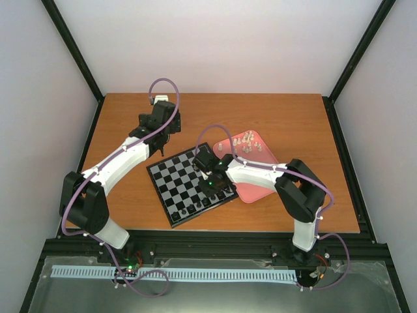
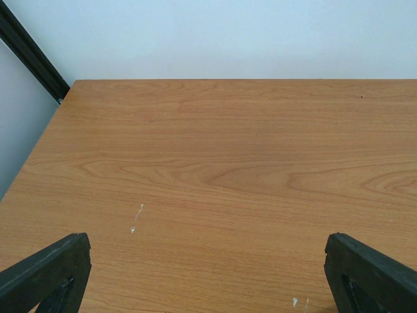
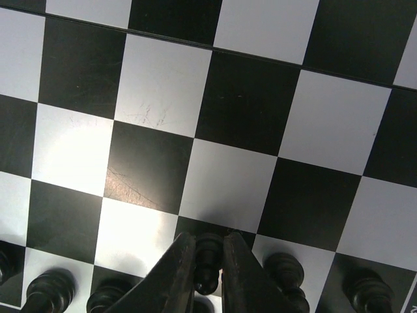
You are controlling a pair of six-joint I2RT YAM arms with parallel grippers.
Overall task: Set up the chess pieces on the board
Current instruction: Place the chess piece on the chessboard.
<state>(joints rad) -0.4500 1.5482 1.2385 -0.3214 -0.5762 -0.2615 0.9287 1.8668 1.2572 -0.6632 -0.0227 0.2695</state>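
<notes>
The board (image 1: 171, 175) lies at the table's middle, with black chess pieces (image 1: 195, 208) lined along its near edge. Cream chess pieces (image 1: 244, 142) stand on a pink tray (image 1: 257, 189) to its right. My right gripper (image 1: 204, 172) hangs low over the board. In the right wrist view the right gripper (image 3: 208, 251) is shut on a black chess piece (image 3: 208, 264) that stands upright over a dark square of the board (image 3: 163, 85). More black pieces (image 3: 285, 270) flank it. My left gripper (image 2: 208, 261) is open over bare wood behind the board, nothing between its fingers.
The pink tray touches the board's right edge, under the right arm. The left arm (image 1: 124, 156) reaches along the board's left side. Black frame posts (image 1: 75, 52) rise at the table's back corners, and a white wall closes the far side.
</notes>
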